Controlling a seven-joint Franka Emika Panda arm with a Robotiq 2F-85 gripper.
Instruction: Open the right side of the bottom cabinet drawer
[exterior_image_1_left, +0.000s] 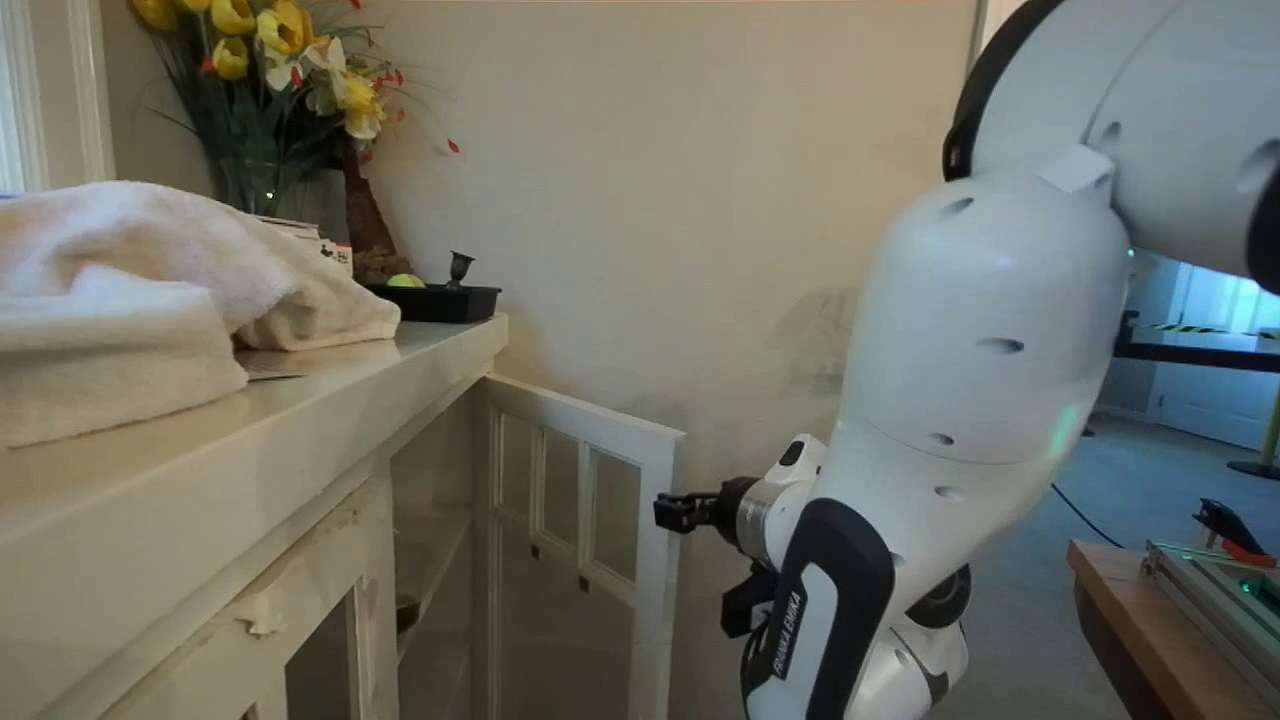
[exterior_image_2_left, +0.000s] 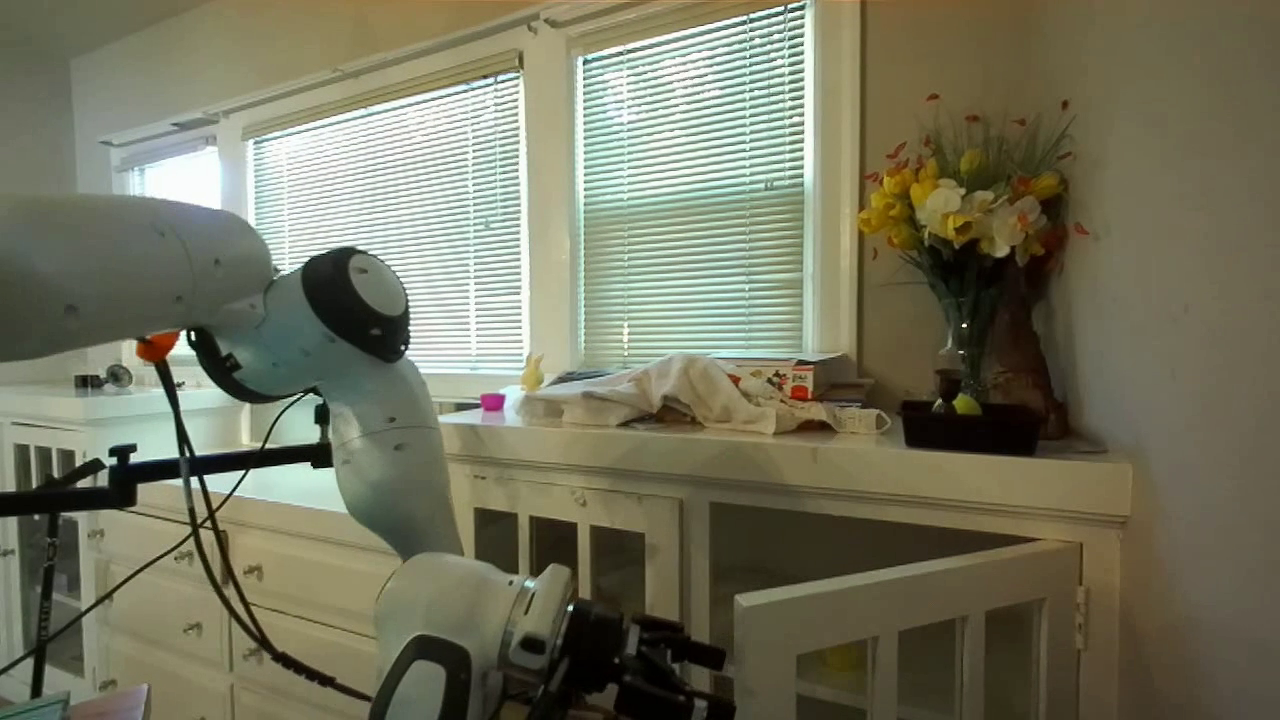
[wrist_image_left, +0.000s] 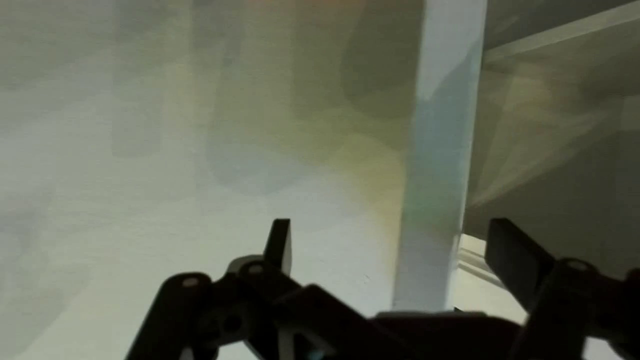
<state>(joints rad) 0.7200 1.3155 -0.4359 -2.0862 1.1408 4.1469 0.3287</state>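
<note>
Low in the wrist view, my gripper: fingers set wide apart. Cabinet door ajar, lower right of the frame in an exterior view, near my fingertips.

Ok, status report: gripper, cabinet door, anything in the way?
Gripper open. Paned cabinet door standing open, free edge beside gripper, contact unclear. White towel on countertop, apparently not in the way.

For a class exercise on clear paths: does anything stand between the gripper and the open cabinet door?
Nothing visible does. In the wrist view the gripper is open, with the edge of the cabinet door showing between its jaws. Whether either touches it, I cannot tell.
</note>
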